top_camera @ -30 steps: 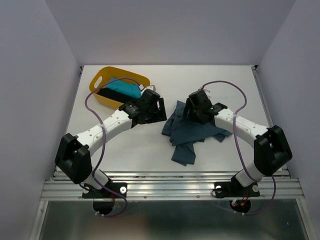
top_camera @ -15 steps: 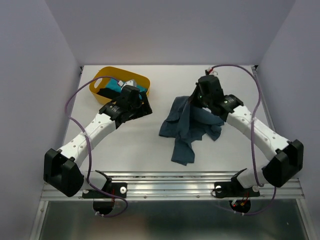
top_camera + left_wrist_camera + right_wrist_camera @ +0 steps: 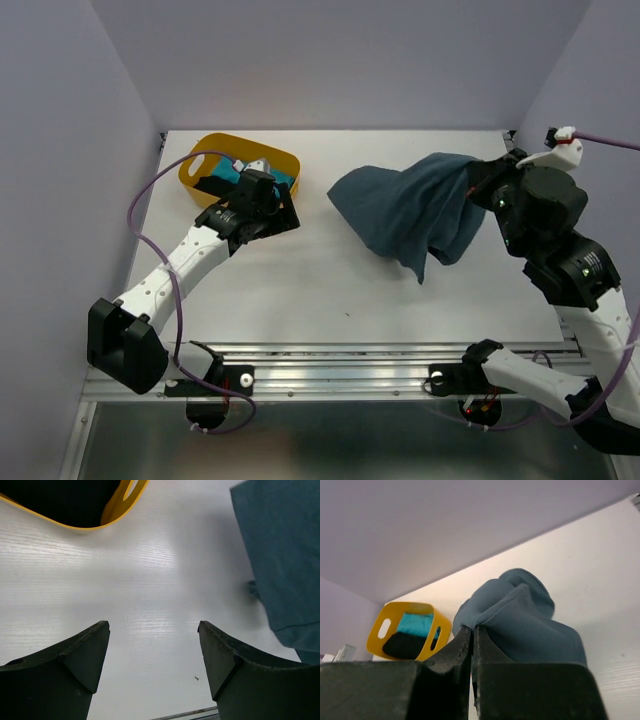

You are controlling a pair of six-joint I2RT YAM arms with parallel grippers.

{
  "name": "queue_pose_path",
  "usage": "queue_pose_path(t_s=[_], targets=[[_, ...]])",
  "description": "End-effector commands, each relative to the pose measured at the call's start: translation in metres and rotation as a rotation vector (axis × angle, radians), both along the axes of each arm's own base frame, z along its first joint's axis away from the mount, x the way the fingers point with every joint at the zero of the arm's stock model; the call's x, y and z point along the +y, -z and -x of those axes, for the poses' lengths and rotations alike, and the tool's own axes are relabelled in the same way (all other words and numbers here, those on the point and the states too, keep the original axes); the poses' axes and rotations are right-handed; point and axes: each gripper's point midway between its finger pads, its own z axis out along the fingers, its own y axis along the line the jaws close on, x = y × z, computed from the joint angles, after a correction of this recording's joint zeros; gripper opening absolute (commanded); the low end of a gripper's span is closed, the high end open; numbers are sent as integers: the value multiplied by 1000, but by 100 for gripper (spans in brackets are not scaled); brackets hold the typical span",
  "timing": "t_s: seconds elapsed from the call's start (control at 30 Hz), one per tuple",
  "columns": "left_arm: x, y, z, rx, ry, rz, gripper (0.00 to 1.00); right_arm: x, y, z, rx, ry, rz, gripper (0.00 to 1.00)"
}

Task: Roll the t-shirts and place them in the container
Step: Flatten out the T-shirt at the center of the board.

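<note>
Looking from the top, the right gripper point(image 3: 480, 183) has clamped the slate-blue t-shirt point(image 3: 405, 205) and raised it from the bench point(image 3: 300, 290). The cloth hangs below it, to its left, so spreading it flat can probably begin. The left gripper point(image 3: 280, 215) stands wide, with the yellow tub point(image 3: 200, 165) just behind it. Its wrist view shows the shirt to the right of the fingers. The right wrist view shows the jaws pinched on a fold, with the turquoise t-shirt point(image 3: 415, 625) and black t-shirt point(image 3: 402, 647) far ahead in the tub.
</note>
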Motion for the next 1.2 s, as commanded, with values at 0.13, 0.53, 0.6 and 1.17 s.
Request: queue_pose_path(t_s=[0.13,0.53,0.6,1.17], targets=[[0,-16,-1,-46,25,15,83,-46,-33,16,-57,162,113,1],[1,-16,5,-47,27,28,83,104,131,-79,337,-296,201,10],[1,-16,7,-46,27,30,83,131,173,-82,452,-403,194,40],[-37,-5,16,-37,152,29,83,39,293,-1,718,-102,115,64]])
